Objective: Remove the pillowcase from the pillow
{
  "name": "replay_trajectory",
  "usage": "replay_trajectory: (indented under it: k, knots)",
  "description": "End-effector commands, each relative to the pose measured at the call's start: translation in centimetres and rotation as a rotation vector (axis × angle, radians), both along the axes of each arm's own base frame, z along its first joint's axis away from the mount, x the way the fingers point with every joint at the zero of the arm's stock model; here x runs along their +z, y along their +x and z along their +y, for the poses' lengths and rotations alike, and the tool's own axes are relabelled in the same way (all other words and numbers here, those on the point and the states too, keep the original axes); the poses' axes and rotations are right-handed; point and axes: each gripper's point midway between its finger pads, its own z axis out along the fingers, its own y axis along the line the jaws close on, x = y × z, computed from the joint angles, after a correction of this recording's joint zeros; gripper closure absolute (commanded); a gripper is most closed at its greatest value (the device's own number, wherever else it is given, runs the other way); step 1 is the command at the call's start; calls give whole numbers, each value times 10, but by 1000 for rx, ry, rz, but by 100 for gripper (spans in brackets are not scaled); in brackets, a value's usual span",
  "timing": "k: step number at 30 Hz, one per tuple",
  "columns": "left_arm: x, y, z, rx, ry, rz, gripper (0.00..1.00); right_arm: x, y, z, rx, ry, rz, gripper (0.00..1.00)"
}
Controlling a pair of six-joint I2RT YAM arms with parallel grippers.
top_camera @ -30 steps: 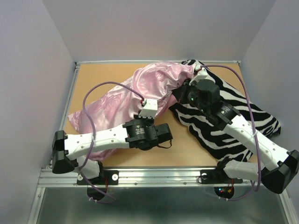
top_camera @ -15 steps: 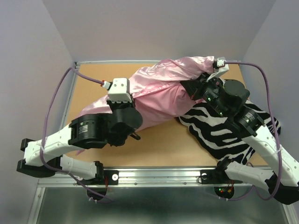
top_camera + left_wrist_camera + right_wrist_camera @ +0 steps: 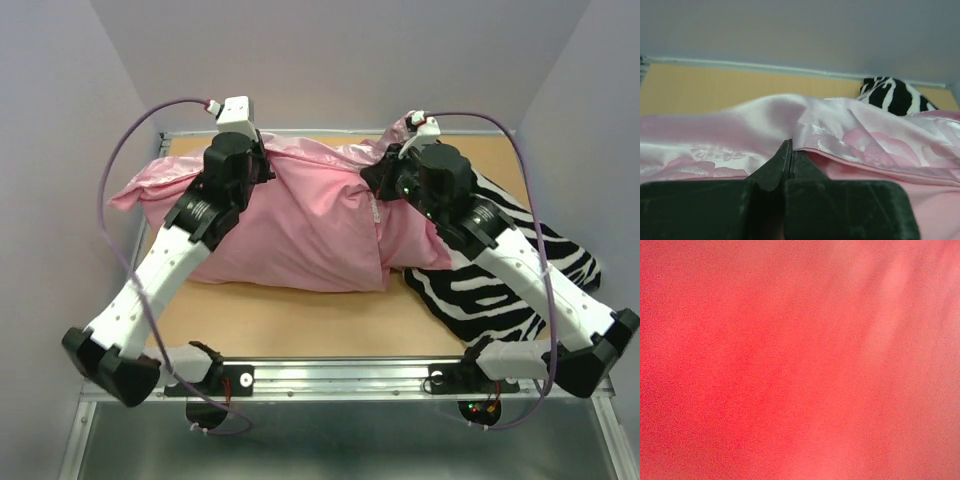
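The pink satin pillowcase (image 3: 310, 225) lies spread and plump across the middle and left of the table. The zebra-striped pillow is out of it, in plain view at the right. My left gripper (image 3: 262, 168) is at the back left, its fingers pressed together on the pillowcase's hem, as the left wrist view (image 3: 790, 150) shows, with rose-patterned fabric (image 3: 875, 140) beyond. My right gripper (image 3: 380, 182) is at the pillowcase's rear right end, its fingers buried in fabric. The right wrist view is wholly filled by red-pink cloth (image 3: 800, 360), so its jaws do not show.
A zebra-striped pillow (image 3: 520, 270) lies at the right under my right arm and partly under the pink fabric; its corner shows in the left wrist view (image 3: 890, 92). Bare wooden table (image 3: 300, 320) runs along the front. Grey walls enclose the back and sides.
My left arm swung from the front middle to the back left, dragging the pink fabric with it. The pillowcase went from bunched at the rear to spread wide. My right gripper shifted slightly left.
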Motion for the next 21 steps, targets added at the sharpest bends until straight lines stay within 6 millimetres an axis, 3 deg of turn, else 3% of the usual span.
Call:
replay_trajectory:
  k: [1, 2, 4, 6, 8, 9, 10, 11, 13, 15, 16, 19, 21]
  knots:
    - [-39, 55, -10, -172, -84, 37, 100, -19, 31, -17, -165, -36, 0, 100]
    - [-55, 69, -11, -165, -77, 73, 100, -34, 35, -19, -191, -63, 29, 99]
    - [-60, 82, -9, -173, -90, 89, 100, -57, 44, -16, -212, -96, 75, 98]
    - [-77, 98, -12, -170, -80, 133, 100, -72, 49, -17, -236, -120, 102, 89]
    - [-72, 111, -14, -169, -88, 134, 100, -85, 56, -15, -254, -147, 131, 74]
    - [-84, 120, -17, -167, -79, 163, 100, -81, 60, -16, -269, -149, 123, 66]
    - [-85, 122, -23, -193, -87, 169, 100, -82, 63, -15, -273, -156, 127, 59]
    - [-87, 131, -27, -199, -85, 177, 100, -86, 67, -12, -275, -170, 135, 46]
    - [-82, 138, -33, -218, -89, 173, 98, -79, 73, -11, -281, -172, 126, 27]
    - [-90, 143, -38, -230, -86, 190, 93, -75, 75, -12, -291, -176, 124, 19]
    - [-91, 143, -42, -246, -86, 190, 83, -63, 73, -13, -289, -162, 106, 14]
    - [-91, 139, -46, -262, -75, 176, 63, -49, 66, -16, -279, -142, 87, 9]
    - [-81, 135, -47, -270, -74, 146, 57, -47, 63, -23, -293, -143, 87, 8]
